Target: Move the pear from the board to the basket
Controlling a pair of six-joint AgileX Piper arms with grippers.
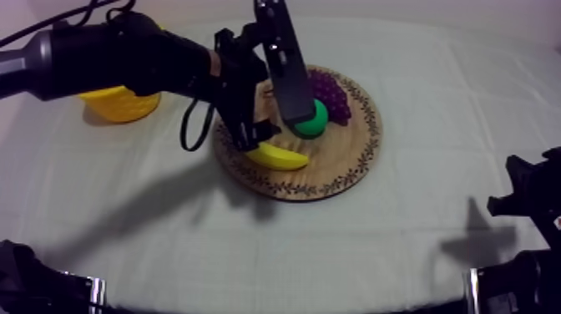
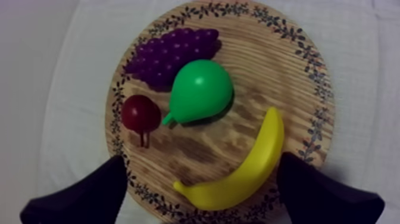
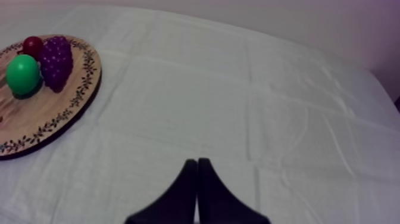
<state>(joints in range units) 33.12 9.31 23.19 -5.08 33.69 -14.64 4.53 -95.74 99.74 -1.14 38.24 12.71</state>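
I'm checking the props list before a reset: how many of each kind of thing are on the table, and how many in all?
pear: 1
banana: 1
bunch of grapes: 1
small red fruit: 1
wooden board: 1
yellow basket: 1
Total: 6

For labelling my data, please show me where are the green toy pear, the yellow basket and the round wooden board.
green toy pear [image 2: 202, 89], left wrist view, on its round belly.
yellow basket [image 1: 121, 106], top view, on its outer wall.
round wooden board [image 2: 268, 71], left wrist view, on bare wood inside the patterned rim.
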